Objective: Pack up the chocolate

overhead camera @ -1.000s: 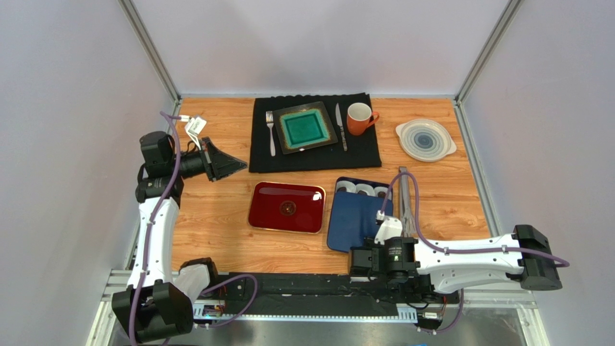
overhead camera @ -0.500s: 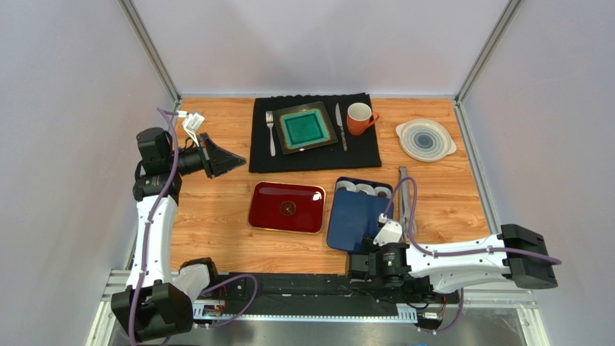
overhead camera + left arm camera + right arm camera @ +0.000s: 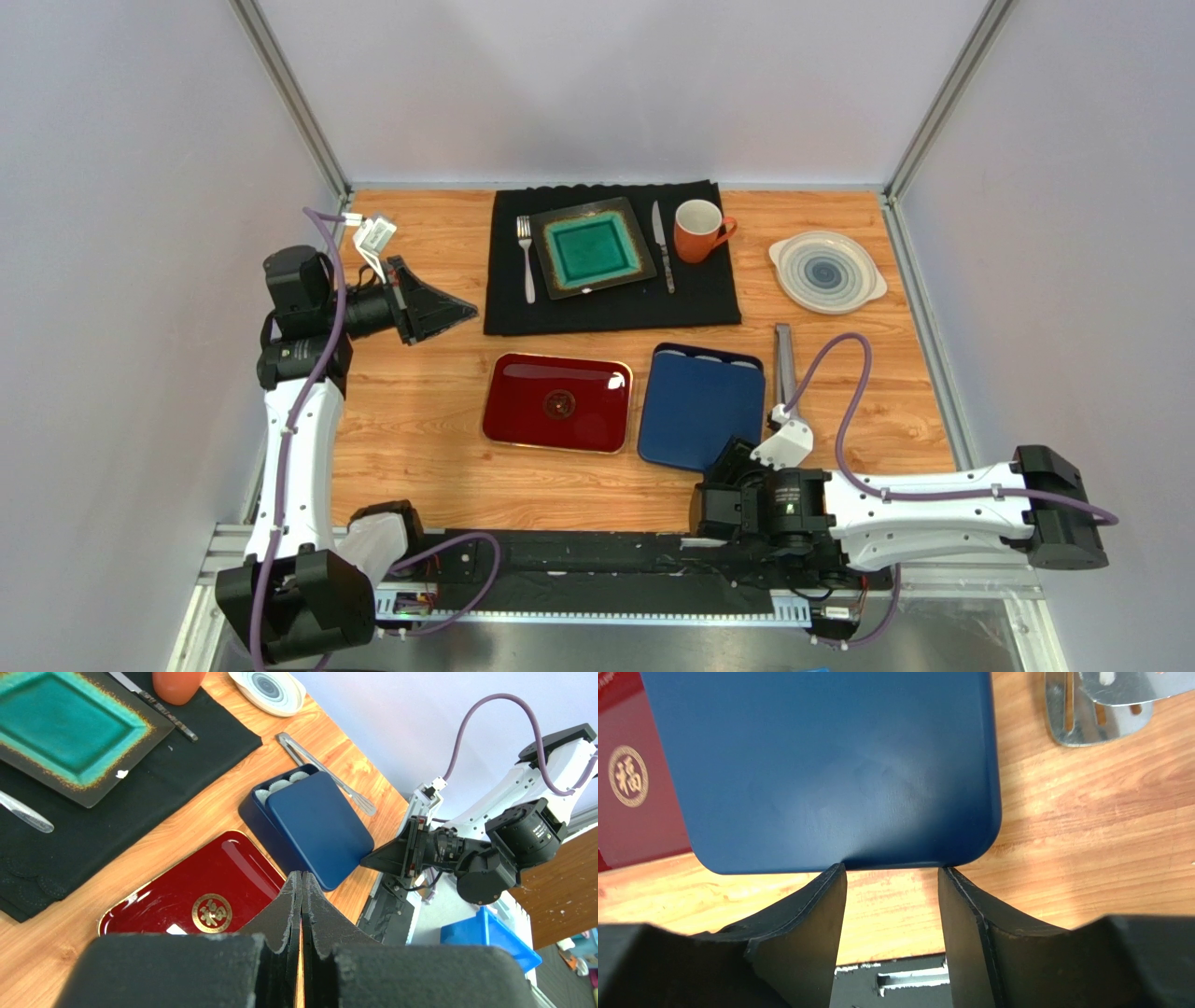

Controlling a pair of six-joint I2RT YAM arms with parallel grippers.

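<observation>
Reporting on both grippers first. My left gripper [image 3: 302, 903] is held up above the left side of the wooden table [image 3: 421, 434], pointing across it. Its fingers are pressed together along their length with nothing between them. My right gripper [image 3: 892, 873] sits low at the near edge of the table. Its fingers [image 3: 815, 917] are spread and hold nothing, and their tips are right at the near edge of the lid [image 3: 822, 763]. I cannot tell whether they touch it.

The lid lies over the blue box [image 3: 254, 815], shifted toward me, so a narrow strip at the far end is uncovered. In that strip I see pale rounded shapes [image 3: 284, 782] in a row. The chocolate is inside this box, but almost all of the contents are hidden under the lid. I cannot tell from these views whether the pale shapes are chocolate or wrapping.

Other items noted:
- A red tray [image 3: 557, 402] with a gold emblem lies just beside the box on its left.
- Metal tongs [image 3: 783, 367] lie just beside the box on its right.
- A black mat [image 3: 610, 301] at the far side carries a teal square plate [image 3: 589, 248], a fork [image 3: 528, 259], a knife [image 3: 661, 247] and an orange mug [image 3: 697, 228].
- A round dish [image 3: 826, 270] sits on the wood to the right of the mat.
</observation>
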